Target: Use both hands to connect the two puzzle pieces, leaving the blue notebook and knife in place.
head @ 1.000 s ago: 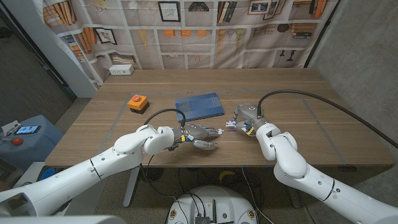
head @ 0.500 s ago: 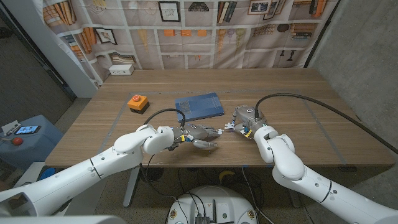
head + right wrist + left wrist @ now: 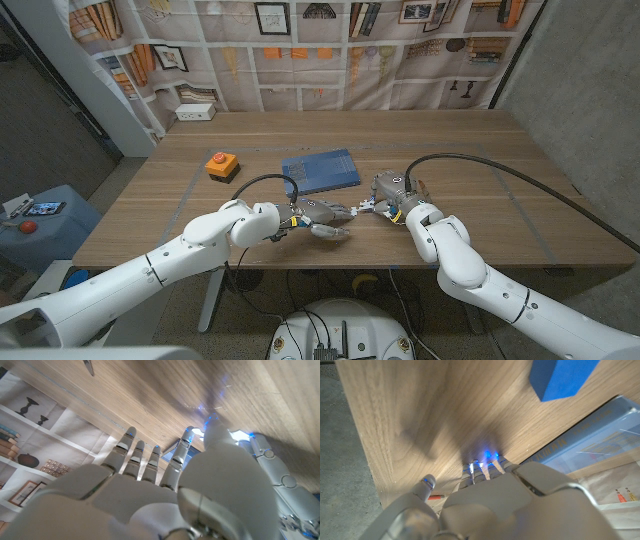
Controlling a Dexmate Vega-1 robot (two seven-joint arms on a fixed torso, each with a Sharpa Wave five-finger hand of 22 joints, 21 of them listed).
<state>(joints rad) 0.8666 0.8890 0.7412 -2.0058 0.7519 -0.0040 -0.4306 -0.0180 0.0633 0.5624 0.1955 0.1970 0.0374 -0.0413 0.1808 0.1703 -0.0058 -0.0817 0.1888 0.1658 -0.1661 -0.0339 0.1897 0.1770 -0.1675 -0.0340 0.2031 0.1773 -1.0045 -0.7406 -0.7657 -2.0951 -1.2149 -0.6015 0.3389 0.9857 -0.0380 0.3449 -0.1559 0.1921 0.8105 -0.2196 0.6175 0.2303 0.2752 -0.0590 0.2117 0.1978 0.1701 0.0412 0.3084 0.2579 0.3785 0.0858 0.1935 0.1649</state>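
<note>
1. two hands meet near the table's (image 3: 480, 150) front edge in the head view; the left hand (image 3: 318, 215) reaches in from one side, the right hand (image 3: 392, 190) from the other, fingertips almost together at a small pale bit (image 3: 368, 205) between them.
2. that pale bit is too small to read; it may be a puzzle piece, cannot tell. whether either hand pinches it is not resolved. a second piece cannot be picked out.
3. left hand fingers look extended and fairly close together, thumb set lower; holding anything, cannot tell. right hand fingers curl downward; grip state, cannot tell.
4. head view gives the layout: blue notebook (image 3: 320, 170) flat, just behind the left hand's fingertips; an orange box with a red button (image 3: 221, 164) further toward the left arm's side; a white box (image 3: 195, 112) at the far edge by the printed backdrop (image 3: 330, 50).
5. left wrist view adds the notebook's cover (image 3: 600, 440) close by the fingers (image 3: 482, 467), plus a blue corner (image 3: 562, 377) cut off at the frame edge.
6. right wrist view shows finger backs (image 3: 150, 457) spread slightly over the wood grain, and a thin dark object (image 3: 89, 367), likely the knife, cut by the edge and well apart from the fingers.
</note>
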